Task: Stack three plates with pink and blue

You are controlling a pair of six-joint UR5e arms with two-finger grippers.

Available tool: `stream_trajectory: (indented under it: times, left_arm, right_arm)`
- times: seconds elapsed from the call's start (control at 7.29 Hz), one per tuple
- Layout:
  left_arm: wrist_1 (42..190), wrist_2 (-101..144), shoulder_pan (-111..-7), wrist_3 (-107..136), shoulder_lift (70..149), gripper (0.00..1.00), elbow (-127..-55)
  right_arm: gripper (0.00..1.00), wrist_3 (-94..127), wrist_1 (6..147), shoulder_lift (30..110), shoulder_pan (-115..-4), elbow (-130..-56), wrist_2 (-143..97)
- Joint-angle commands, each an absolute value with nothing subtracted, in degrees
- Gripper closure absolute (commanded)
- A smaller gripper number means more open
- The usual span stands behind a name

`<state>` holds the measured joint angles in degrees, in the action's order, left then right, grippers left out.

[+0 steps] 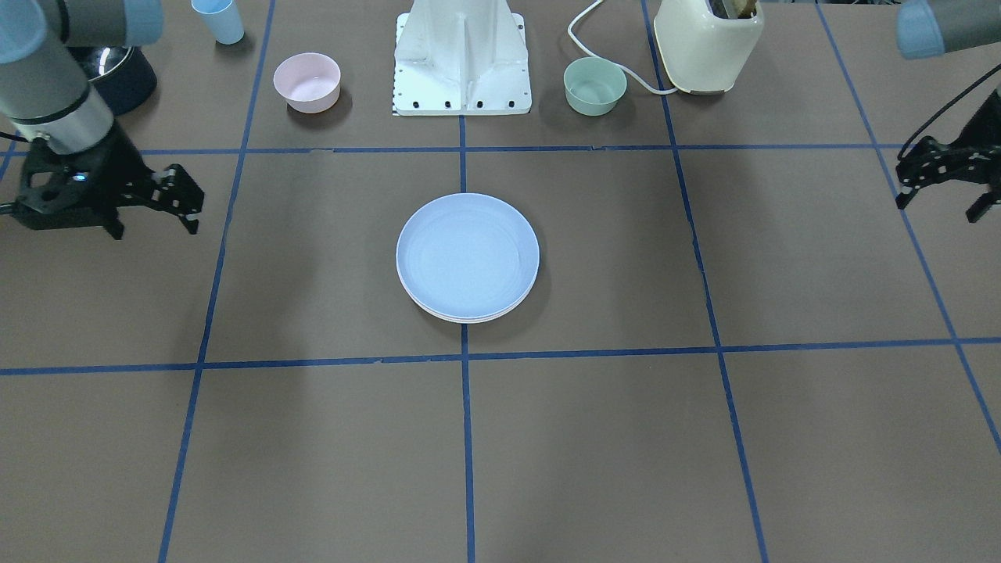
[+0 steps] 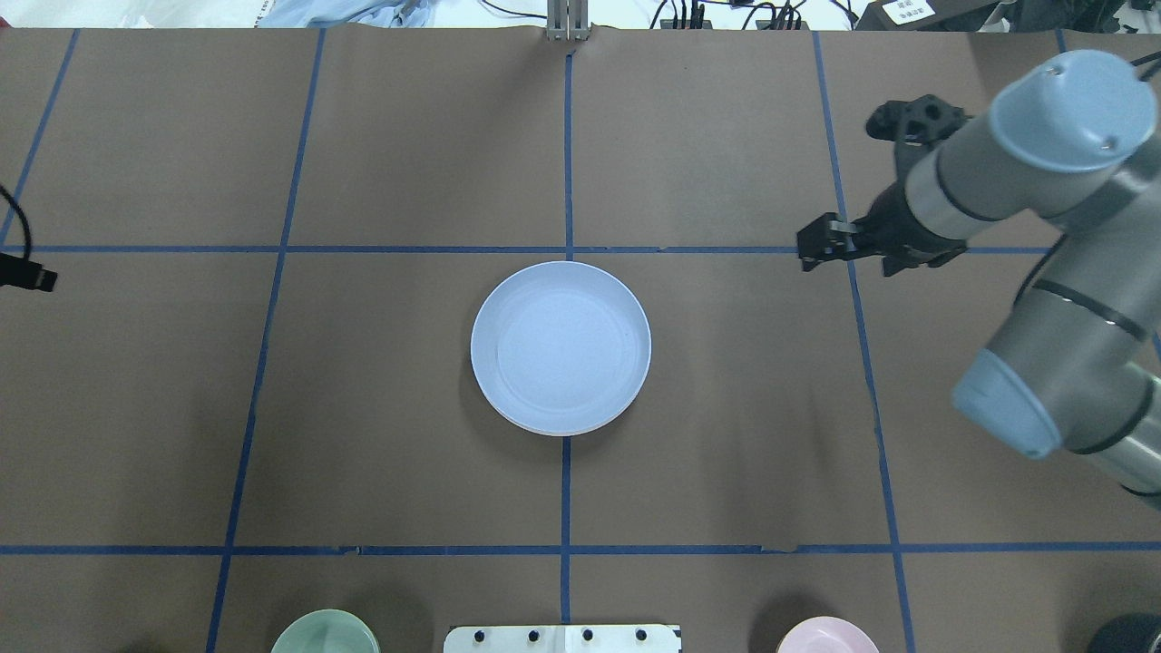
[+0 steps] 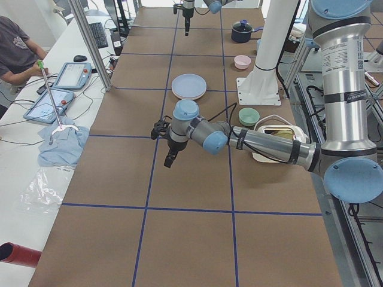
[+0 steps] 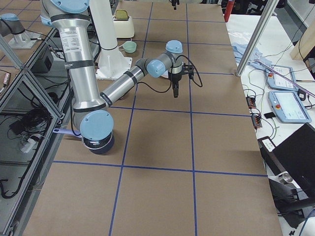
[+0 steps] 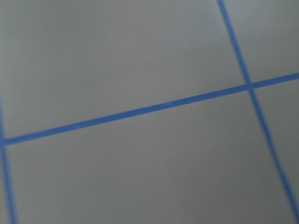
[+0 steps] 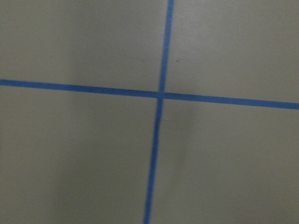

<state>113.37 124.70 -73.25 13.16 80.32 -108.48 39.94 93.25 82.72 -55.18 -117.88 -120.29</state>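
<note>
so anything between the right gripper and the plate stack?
Nothing visible. Only bare table lies between the right gripper and the plate stack, which has blue on top. The pink bowl and green bowl sit further back on the robot's side, off that line.

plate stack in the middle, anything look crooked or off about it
Nothing stands out. The blue plate sits level on top, nested squarely; only thin pale rims of the plates beneath show at its edge. No spill or damage visible.
</note>
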Motion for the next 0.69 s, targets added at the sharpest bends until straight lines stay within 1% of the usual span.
stream_trajectory:
  times: [0.0,0.14,0.27,0.41,0.55]
  left_arm:
    - [113.3,125.2,-80.9,5.8,79.1,0.00,-105.2]
    - [113.6,124.9,-80.7,7.2,79.2,0.00,-104.2]
    - [114.7,124.9,-80.7,10.5,80.0,0.00,-103.5]
    - [115.0,124.5,-80.9,10.5,78.5,0.00,-102.6]
    - [115.0,124.5,-80.9,10.5,78.4,0.00,-100.0]
  right_arm:
    - [0.00,21.0,94.4,92.7,-67.2,-117.6,-128.4]
    - [0.00,20.8,94.4,93.9,-68.8,-116.4,-129.1]
    - [0.00,21.4,93.7,93.3,-70.0,-115.1,-128.3]
    - [0.00,20.7,93.8,94.7,-72.9,-115.0,-128.9]
    - [0.00,20.6,93.7,97.1,-72.9,-114.2,-128.8]
